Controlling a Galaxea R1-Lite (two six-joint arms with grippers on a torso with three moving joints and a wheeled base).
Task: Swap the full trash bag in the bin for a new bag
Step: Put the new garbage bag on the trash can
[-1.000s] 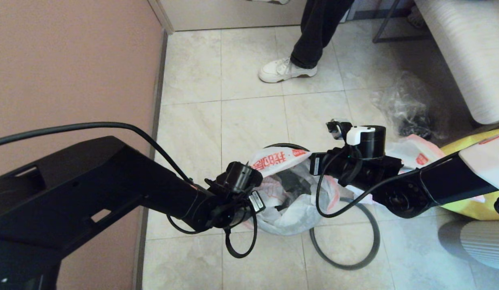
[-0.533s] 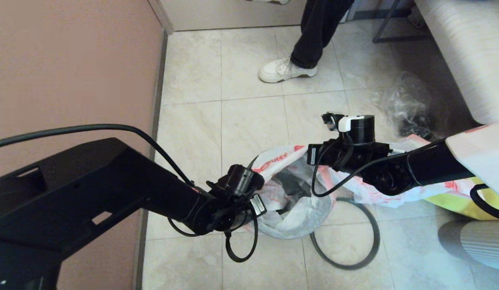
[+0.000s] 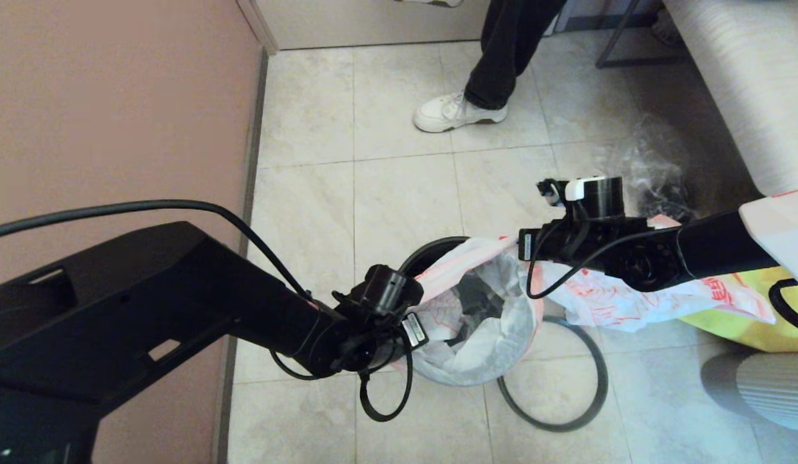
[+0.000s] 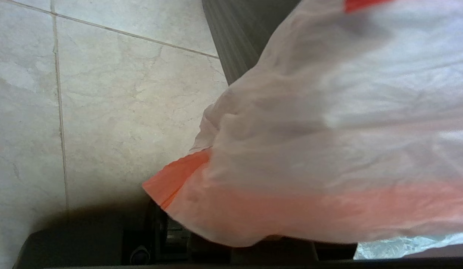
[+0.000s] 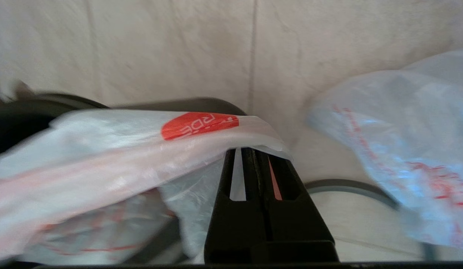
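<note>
Tiled floor (image 3: 399,193), pinkish wall (image 3: 115,96) on the left, a person's leg and white shoe (image 3: 456,113) at the far side. Bin (image 3: 437,254) stands on the floor mid-frame, dark grey, its dark ring rim (image 3: 566,422) lying off it on the tiles just right of it, partly under the bag. New bag (image 3: 476,258), white with red print and pink-orange edge, is draped over the bin mouth and stretched between both arms; its lower part sags inside the bin.

Left gripper (image 3: 431,303) sits at the near-left edge of the bin; left wrist view shows the bag's orange hem (image 4: 179,179) bunched right at the jaws, jaws narrow and pinching the bag's edge, fingers themselves mostly hidden by plastic. Right gripper (image 5: 253,157) is over the far-right side of the bin, jaws closed tight on a fold of the new bag with a red oval label (image 5: 199,125) just above the tips.

Full bag (image 3: 637,296), white with red line print, lies on the floor right of the bin under the right arm, resting against a yellow bag (image 3: 746,322). Bottles inside it cannot be made out. Crumpled clear plastic bag (image 3: 650,167) lies further back near a grey ribbed sofa (image 3: 740,84). Right wrist view shows the full bag (image 5: 395,142) beside the ring.
</note>
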